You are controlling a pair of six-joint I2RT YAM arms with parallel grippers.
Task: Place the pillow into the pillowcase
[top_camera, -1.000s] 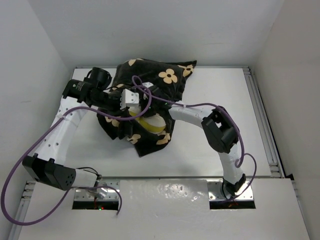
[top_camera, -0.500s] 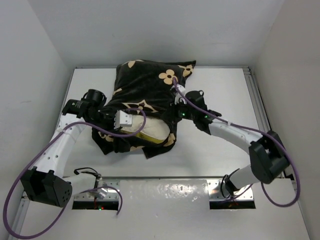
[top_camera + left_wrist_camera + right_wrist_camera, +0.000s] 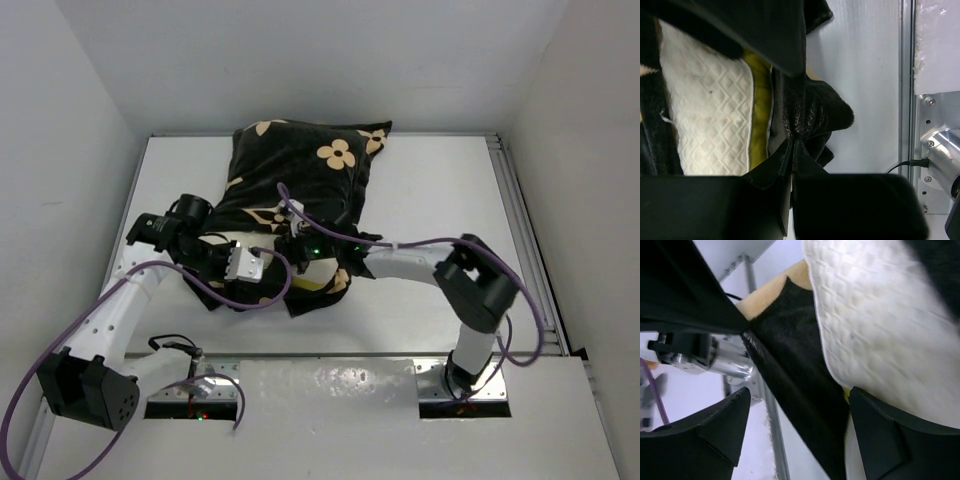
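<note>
Softness decides it: the pillow (image 3: 705, 100) is light and squashy, the pillowcase (image 3: 300, 170) limp, both on the table (image 3: 430, 180), pillow's near end poking out. My left gripper (image 3: 791, 145) pinches the hem tight; my right gripper (image 3: 800, 415) gapes, holding nothing. I'd grab the opposite hem; bunched folds and my purple cable (image 3: 290, 205) crowd it.

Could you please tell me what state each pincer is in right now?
Left pincer: closed on a fold of the pillowcase.
Right pincer: open, straddling the pillowcase edge, nothing gripped.
</note>
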